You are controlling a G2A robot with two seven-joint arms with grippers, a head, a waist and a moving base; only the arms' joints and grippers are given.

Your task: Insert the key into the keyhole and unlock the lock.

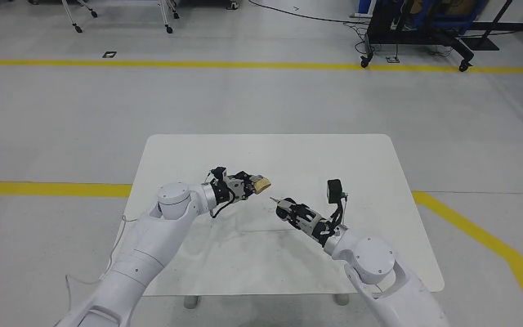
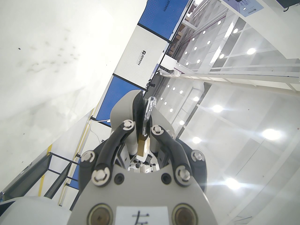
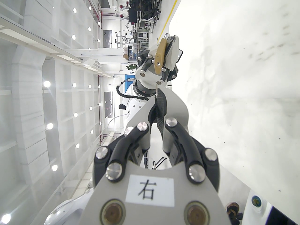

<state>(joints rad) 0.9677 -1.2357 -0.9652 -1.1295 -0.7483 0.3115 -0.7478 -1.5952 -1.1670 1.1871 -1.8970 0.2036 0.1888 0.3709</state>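
Left gripper [image 2: 146, 118]: jaws pinching the brass lock [image 2: 143, 145], held above the white table [image 1: 343, 163]. Right gripper [image 3: 159, 94]: jaws pressed together on the thin key [image 3: 156, 86], tip near the lock's keyhole end, not inserted.

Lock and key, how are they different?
The lock is a chunky gold block with a silver loop; the key is a thin little sliver. The lock sits in the left gripper, the key in the right gripper. Both are pinched tight, held above the table, facing each other with a gap between.
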